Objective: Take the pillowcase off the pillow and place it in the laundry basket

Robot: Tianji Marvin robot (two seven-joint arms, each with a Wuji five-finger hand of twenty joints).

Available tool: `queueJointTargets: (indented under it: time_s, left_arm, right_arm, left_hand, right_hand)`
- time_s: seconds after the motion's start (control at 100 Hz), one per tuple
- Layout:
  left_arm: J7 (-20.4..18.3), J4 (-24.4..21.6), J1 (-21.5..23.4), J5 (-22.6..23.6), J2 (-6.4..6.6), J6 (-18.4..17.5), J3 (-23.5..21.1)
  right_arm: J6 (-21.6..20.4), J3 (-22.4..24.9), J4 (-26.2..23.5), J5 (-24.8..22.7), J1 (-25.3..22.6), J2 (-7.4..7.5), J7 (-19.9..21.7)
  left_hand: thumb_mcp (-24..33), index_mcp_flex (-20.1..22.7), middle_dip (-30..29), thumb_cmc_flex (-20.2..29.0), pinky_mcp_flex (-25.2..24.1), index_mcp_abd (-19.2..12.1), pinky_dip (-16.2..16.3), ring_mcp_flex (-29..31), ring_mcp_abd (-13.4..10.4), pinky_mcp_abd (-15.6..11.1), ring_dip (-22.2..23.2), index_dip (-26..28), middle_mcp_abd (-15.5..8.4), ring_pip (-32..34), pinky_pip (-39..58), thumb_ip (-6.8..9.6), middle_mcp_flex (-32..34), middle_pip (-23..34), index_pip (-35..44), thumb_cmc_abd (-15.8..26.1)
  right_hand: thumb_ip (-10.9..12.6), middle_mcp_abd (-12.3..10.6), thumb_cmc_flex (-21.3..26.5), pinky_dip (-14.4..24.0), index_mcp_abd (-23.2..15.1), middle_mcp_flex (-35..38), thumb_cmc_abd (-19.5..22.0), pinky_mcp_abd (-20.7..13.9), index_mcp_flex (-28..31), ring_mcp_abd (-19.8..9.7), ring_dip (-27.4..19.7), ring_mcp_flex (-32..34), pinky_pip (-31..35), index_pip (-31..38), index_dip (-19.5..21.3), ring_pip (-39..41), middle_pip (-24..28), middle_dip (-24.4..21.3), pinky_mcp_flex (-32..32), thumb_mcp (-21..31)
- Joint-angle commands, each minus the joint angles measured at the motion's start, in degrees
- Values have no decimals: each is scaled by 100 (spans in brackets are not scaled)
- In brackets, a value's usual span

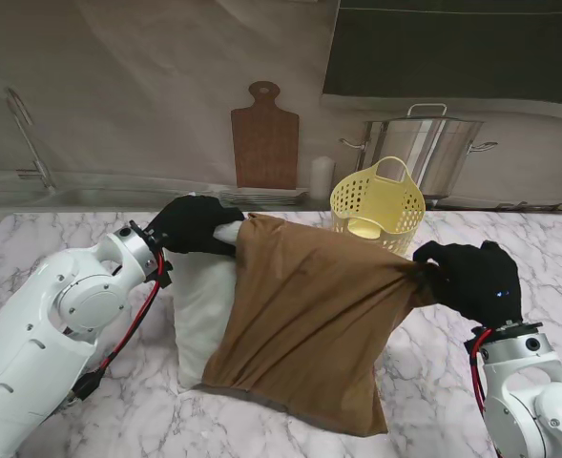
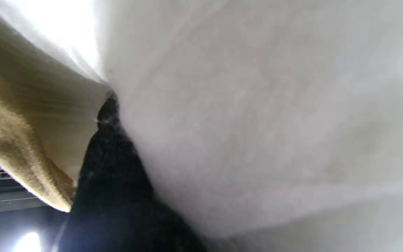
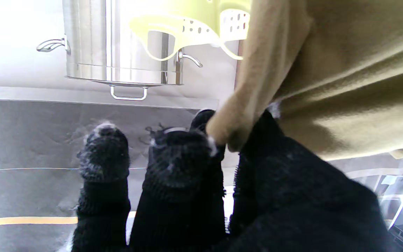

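The brown pillowcase (image 1: 309,315) hangs stretched between my two hands above the marble table (image 1: 452,382), part-way off the white pillow (image 1: 204,305). My left hand (image 1: 193,225), in a black glove, is shut on the pillow's upper corner; the left wrist view is filled by the white pillow (image 2: 257,122) with a strip of pillowcase (image 2: 16,115) beside my fingers (image 2: 114,168). My right hand (image 1: 471,279) is shut on a bunched corner of the pillowcase (image 3: 243,115), pinched between thumb and fingers (image 3: 177,164). The yellow laundry basket (image 1: 378,206) stands behind the cloth, between the hands.
A steel stockpot (image 1: 424,151) stands behind the basket on the right, also in the right wrist view as the stockpot (image 3: 117,42). A wooden cutting board (image 1: 264,138) and a white cylinder (image 1: 322,176) lean at the back wall. A sink faucet (image 1: 28,138) is at far left.
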Motion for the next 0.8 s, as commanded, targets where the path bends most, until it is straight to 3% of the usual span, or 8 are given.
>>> queueJointTargets:
  time_s: [0.0,0.46,0.52,0.58,0.64,0.68,0.69,0.79]
  left_arm:
    - [-100,195,16,26,58,82,-86]
    - [-56,429,90,146,78,66,-236]
    - [-28,419,79,105,69,53,-215]
    - [108,422,58,137,53,4,-186]
    - [271,422,43,174,34,-56,-160]
    - [351,413,37,207,24,-94,-150]
    - [366,408,38,213,22,-103,-150]
    - [579,404,26,255,-3,-223,-133]
  right_arm:
    - [142,87,84,-9,-182,-25,-153]
    - [465,370,317,262,-758,-142,-647]
    - [463,318,348,379,-710,-162,-704]
    - [398,269,397,472,-633,-177,-805]
    - [292,255,442,520,-570,-184,-886]
    - [252,262,427,538,-565,-183,-857]
    - [238,265,425,542,-563,-182,-849]
    - [132,292,380,538,-529,-162,-684]
  left_hand:
    - [810,12,170,1166,-60,-617,140,203,-188,-242,240,139,-55,318,7058,405,199,333,645,406]
    - [823,13,186,1169,-40,-614,167,228,-183,-237,269,139,-58,326,7063,413,207,343,649,402]
    - [826,3,186,1172,-44,-603,169,218,-178,-235,269,137,-54,320,7062,413,196,340,645,407]
    - [823,-9,188,1165,-48,-612,170,210,-182,-239,270,138,-69,315,7057,410,186,339,645,423]
    - [821,-23,190,1166,-68,-614,169,191,-191,-244,268,142,-63,303,7042,406,165,336,650,438]
    - [818,-38,191,1166,-67,-616,167,185,-194,-257,268,141,-71,298,7035,403,154,335,650,446]
    - [819,-39,191,1169,-67,-615,166,184,-194,-260,268,141,-72,297,7033,404,154,336,650,448]
    - [807,-54,195,1169,-75,-618,163,179,-196,-271,268,142,-67,290,7014,395,131,341,664,476]
  right_hand:
    - [181,93,417,-49,-216,176,248,114,755,-201,100,207,124,867,625,190,280,95,60,759]
    - [159,166,416,-155,-79,185,214,154,763,-190,212,221,39,859,800,351,341,277,154,912]
    - [194,155,444,-202,-10,111,230,124,578,-112,174,174,-24,793,470,48,196,187,70,686]
    - [338,140,485,-169,209,-189,342,89,94,88,85,-174,-138,699,-314,-645,-188,-96,-208,314]
    - [474,248,-182,-146,501,-1110,369,53,-758,329,0,-982,-378,305,-1168,-1712,-920,-562,-695,-432]
    - [657,320,-764,-65,820,-1751,447,47,-850,406,65,-1408,-482,-759,-986,-2130,-1063,-1111,-937,-608]
    - [894,361,-1151,-29,970,-2140,497,79,-918,474,13,-1707,-572,-1509,-621,-2430,-1255,-1352,-1107,-680]
    - [943,533,-1965,59,1311,-3120,334,164,-1588,633,-245,-2444,-786,-2503,-750,-3233,-1997,-2044,-1567,-1298]
